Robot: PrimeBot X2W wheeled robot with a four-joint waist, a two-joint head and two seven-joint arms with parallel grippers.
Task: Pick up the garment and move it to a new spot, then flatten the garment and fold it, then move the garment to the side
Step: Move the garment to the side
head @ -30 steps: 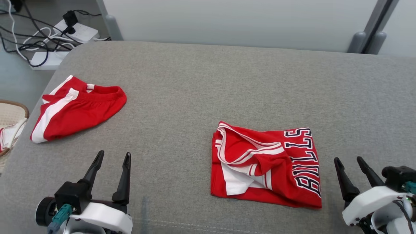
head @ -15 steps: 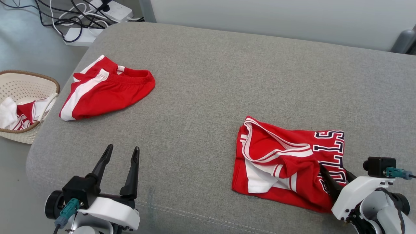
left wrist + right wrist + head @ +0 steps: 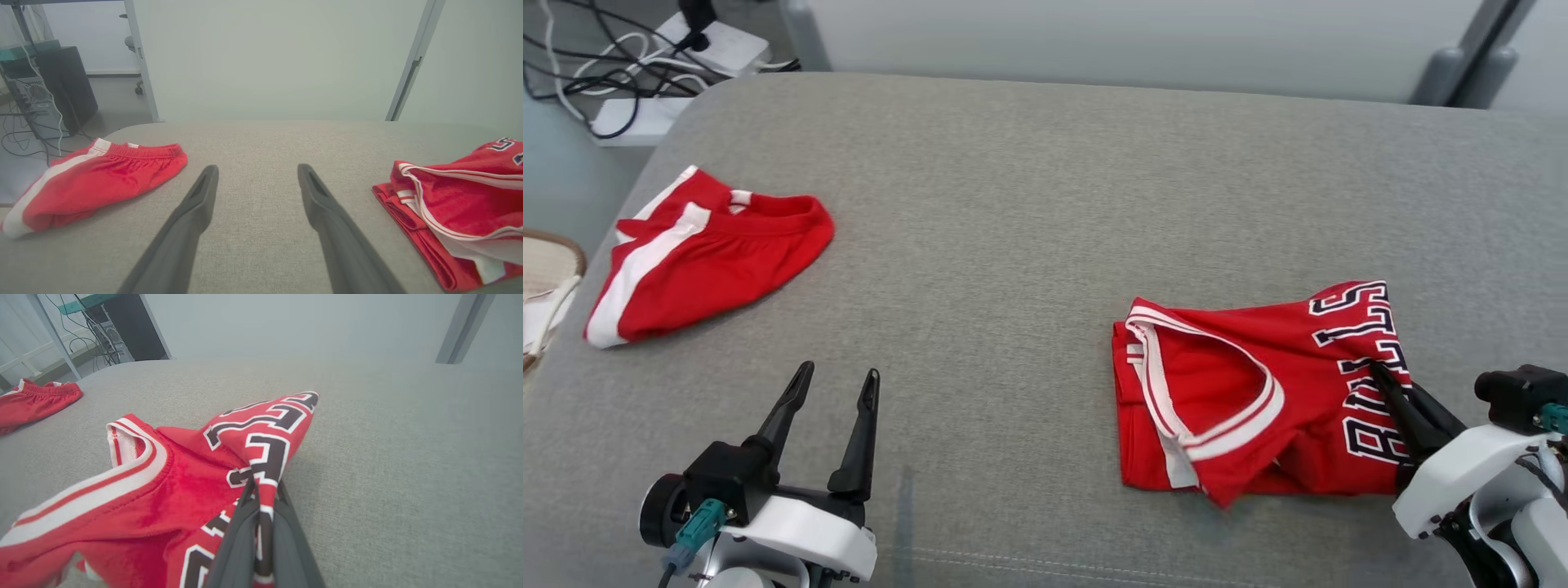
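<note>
Right gripper [image 3: 1380, 374] is pinching the lettered edge of the red jersey [image 3: 1241, 392], on the right side of the grey cushion [image 3: 1013, 245]. Left gripper [image 3: 839, 371] is spread wide. Basket [image 3: 564, 245] far left holds some white cloth [image 3: 543, 314].

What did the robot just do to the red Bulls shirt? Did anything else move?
The right gripper reached in from beside the shirt and shut its fingers on the lettered edge, bunching and lifting it a little. The left gripper stayed open but moved right, and the shorts did not move.
</note>
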